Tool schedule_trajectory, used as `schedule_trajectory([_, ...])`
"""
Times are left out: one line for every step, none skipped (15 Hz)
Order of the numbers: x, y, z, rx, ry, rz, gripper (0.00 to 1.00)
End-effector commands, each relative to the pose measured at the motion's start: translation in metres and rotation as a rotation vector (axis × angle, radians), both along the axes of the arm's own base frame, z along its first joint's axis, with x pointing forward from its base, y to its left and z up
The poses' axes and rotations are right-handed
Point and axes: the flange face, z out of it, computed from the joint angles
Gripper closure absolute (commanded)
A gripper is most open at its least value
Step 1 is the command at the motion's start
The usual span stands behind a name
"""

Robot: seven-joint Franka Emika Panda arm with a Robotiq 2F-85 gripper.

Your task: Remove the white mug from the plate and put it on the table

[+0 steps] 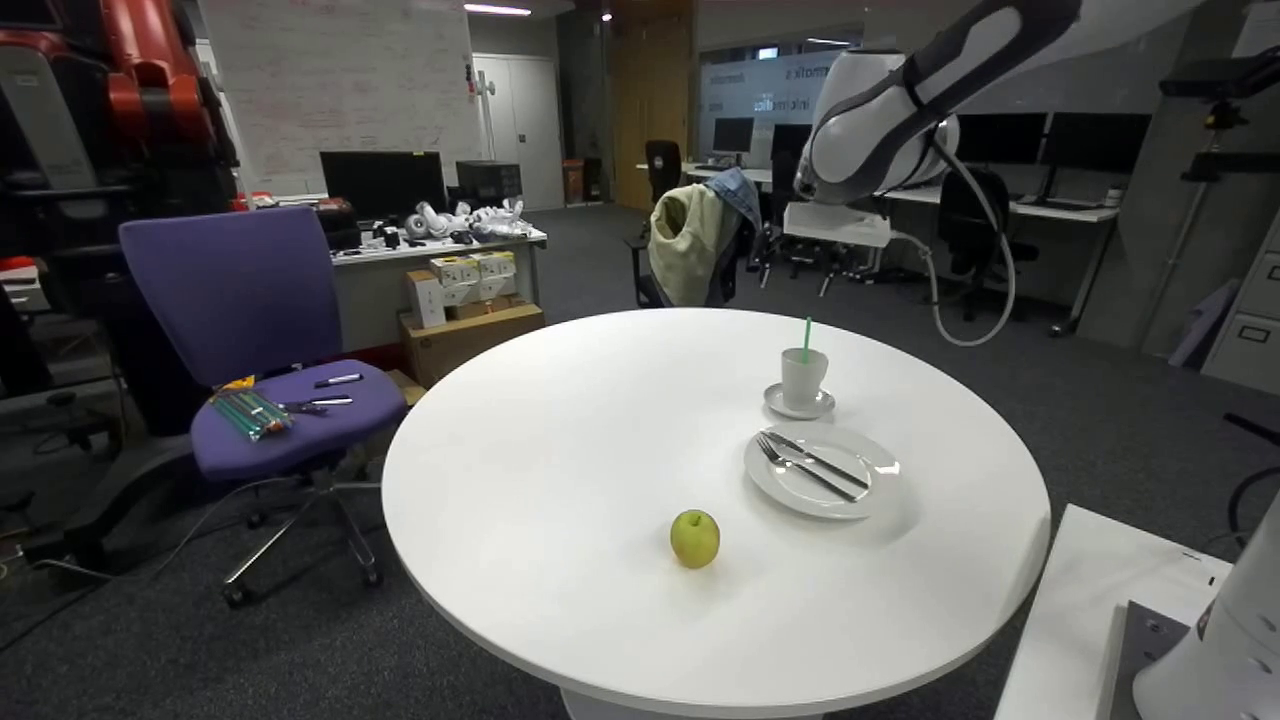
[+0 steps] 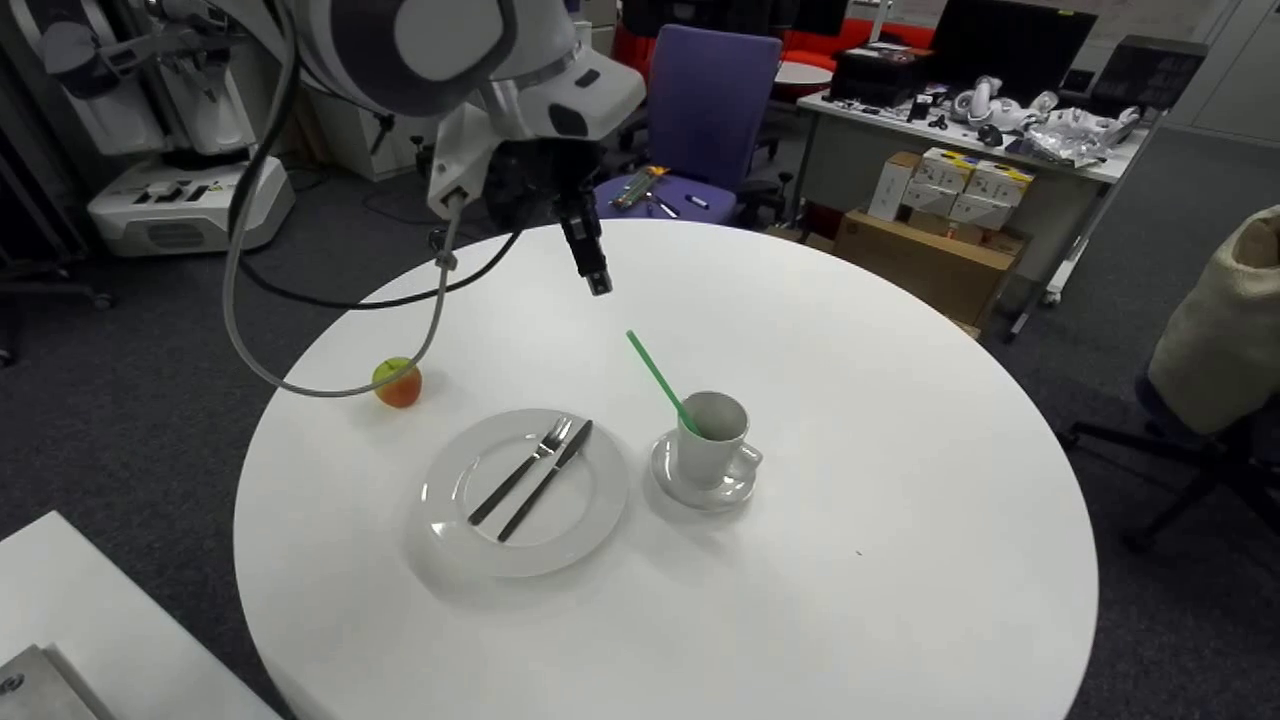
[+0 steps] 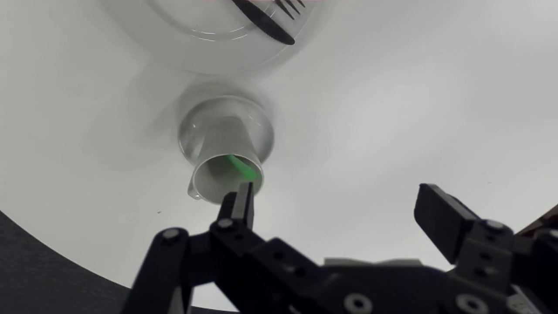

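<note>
White mug (image 2: 708, 454) on saucer (image 2: 673, 484), straw (image 2: 657, 374) inside (lg plate (image 2: 575, 517) nr); fingers (image 3: 442, 220) wide.

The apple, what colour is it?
The apple is yellowish green and orange-red, clearest in an exterior view.

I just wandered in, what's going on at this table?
A robot arm is meant to take the white mug off the small plate and set it on the table. Right now it holds nothing: its gripper hangs open above the table, apart from the mug. The mug stands upright on the small plate, a green straw in it.
</note>
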Motion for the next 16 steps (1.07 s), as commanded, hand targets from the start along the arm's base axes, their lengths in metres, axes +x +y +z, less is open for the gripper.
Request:
schedule_trajectory([0.004, -0.003, -0.005, 0.001, 0.008, -0.009, 0.0])
schedule_trajectory([0.004, -0.003, -0.009, 0.002, 0.015, -0.008, 0.0])
schedule_trajectory([0.004, -0.003, -0.01, 0.003, 0.016, -0.007, 0.0])
schedule_trajectory([0.004, -0.002, -0.009, 0.003, 0.016, -0.006, 0.0])
schedule_trajectory([0.004, -0.001, -0.009, 0.002, 0.014, -0.006, 0.0])
schedule_trajectory([0.004, 0.0, -0.007, 0.002, 0.012, -0.004, 0.0])
schedule_trajectory([0.005, 0.0, -0.007, 0.002, 0.011, -0.003, 0.0])
schedule_trajectory([0.005, 0.0, -0.007, 0.002, 0.011, -0.003, 0.0])
schedule_trajectory([0.004, 0.0, -0.007, 0.002, 0.011, -0.004, 0.0])
schedule_trajectory([0.005, -0.002, -0.009, 0.019, 0.007, -0.041, 0.0])
schedule_trajectory([0.007, -0.007, -0.01, 0.012, -0.011, -0.108, 0.0])
schedule_trajectory([0.008, -0.015, -0.013, 0.022, -0.028, -0.182, 0.0])
schedule_trajectory([0.009, -0.021, -0.016, 0.031, -0.037, -0.235, 0.0])
schedule_trajectory([0.008, -0.028, -0.02, 0.043, -0.033, -0.295, 0.0])
schedule_trajectory([0.007, -0.036, -0.025, 0.052, -0.031, -0.354, 0.0])
schedule_trajectory([0.005, -0.043, -0.029, 0.06, -0.028, -0.414, 0.0])
